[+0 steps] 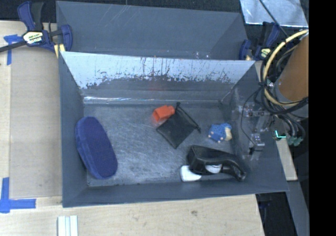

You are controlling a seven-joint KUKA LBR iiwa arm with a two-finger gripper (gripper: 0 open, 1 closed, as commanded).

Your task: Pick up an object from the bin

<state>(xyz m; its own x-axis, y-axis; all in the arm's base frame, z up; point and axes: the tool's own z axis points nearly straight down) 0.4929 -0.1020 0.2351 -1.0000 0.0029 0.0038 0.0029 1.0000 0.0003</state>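
Toy (pixel 219 132), small, blue-yellow, sits on the bin (pixel 71 104) floor near the right wall, just left of gripper (pixel 255 143), not touching. Black-and-white gadget (pixel 212 165) lies below-left of gripper. Claw opening: can't tell; no object visibly held.

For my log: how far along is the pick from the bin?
Done: nothing yet; every thing lies on the floor of the bin. In hand: the gripper hangs at the right wall, near the small blue and yellow toy, carrying nothing visible. Left: grasp one thing and lift it out.
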